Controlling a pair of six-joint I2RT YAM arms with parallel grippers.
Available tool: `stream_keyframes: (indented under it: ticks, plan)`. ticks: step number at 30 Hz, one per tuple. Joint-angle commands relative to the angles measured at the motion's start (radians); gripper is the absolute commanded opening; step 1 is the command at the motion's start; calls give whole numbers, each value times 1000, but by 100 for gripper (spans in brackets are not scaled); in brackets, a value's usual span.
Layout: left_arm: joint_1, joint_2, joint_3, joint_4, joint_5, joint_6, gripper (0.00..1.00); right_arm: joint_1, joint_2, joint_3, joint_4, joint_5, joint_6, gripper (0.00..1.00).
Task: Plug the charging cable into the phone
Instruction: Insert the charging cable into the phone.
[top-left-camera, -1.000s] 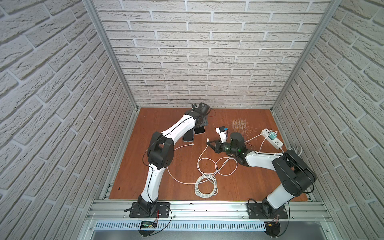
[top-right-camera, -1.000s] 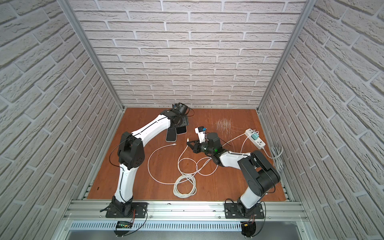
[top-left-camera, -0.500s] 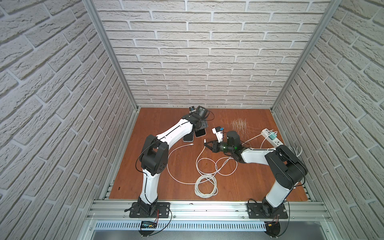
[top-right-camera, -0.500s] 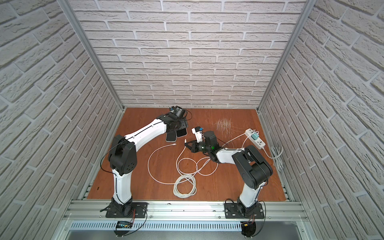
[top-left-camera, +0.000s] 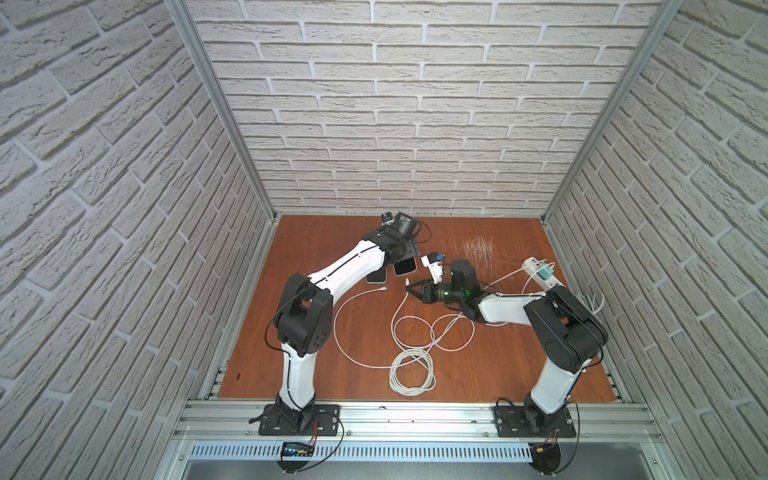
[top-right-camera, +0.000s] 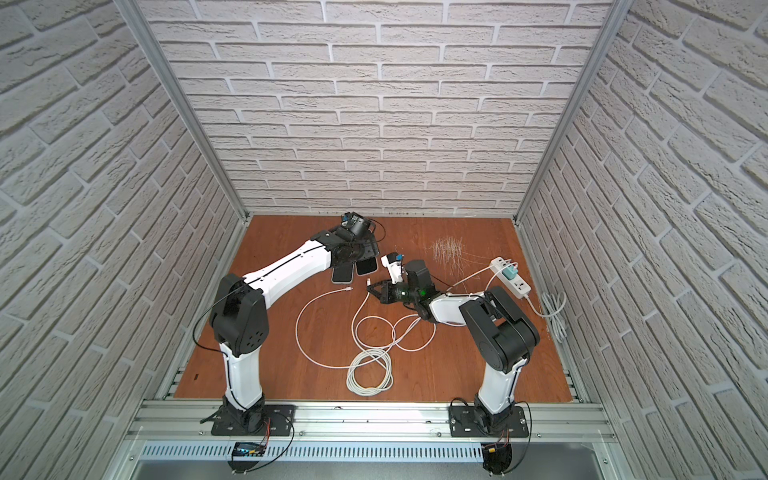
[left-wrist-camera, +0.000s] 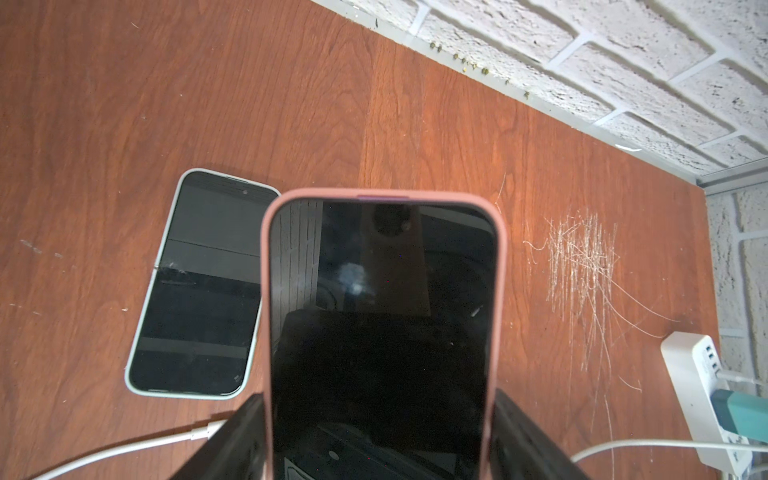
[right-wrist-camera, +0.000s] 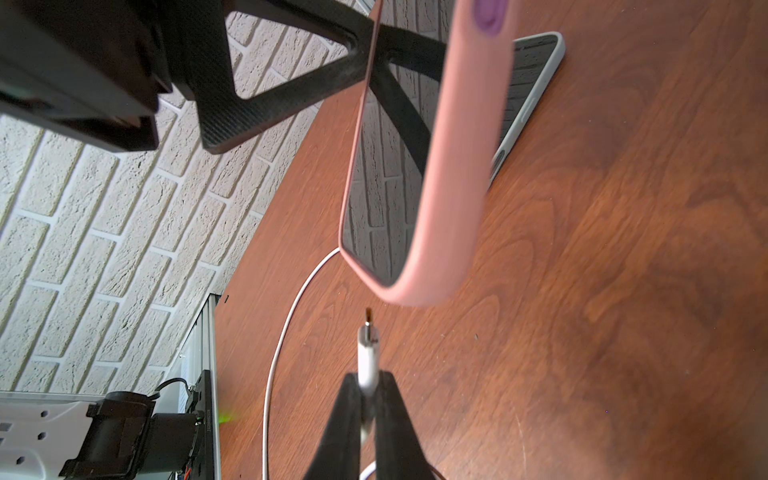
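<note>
top view: our left gripper (top-left-camera: 405, 254) tilts the phone (top-left-camera: 405, 266) off the table (top-left-camera: 498, 365), centre frame, toward our right gripper (top-left-camera: 409, 286). left wrist: it clamps the phone's sides, steadying it. right wrist: we pinch the plug (right-wrist-camera: 368, 345) tight, lower centre, aimed just short of the phone's end.

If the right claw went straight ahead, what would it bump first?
Probably the end of the pink phone, just ahead; the cable plug in the right gripper would touch it first. Depth unclear.
</note>
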Motion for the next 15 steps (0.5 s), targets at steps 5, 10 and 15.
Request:
stream_keyframes:
  ticks: [5, 10, 15]
  plan:
    - [-8, -50, -26, 66, 19, 32, 32, 8, 6, 19, 12, -19, 4, 3]
    - [-12, -58, -43, 79, 25, 43, 31, 8, 7, 21, 8, -19, 5, 3]
    - [-12, -64, -49, 82, 33, 45, 31, 8, 13, 24, 6, -24, 7, 4]
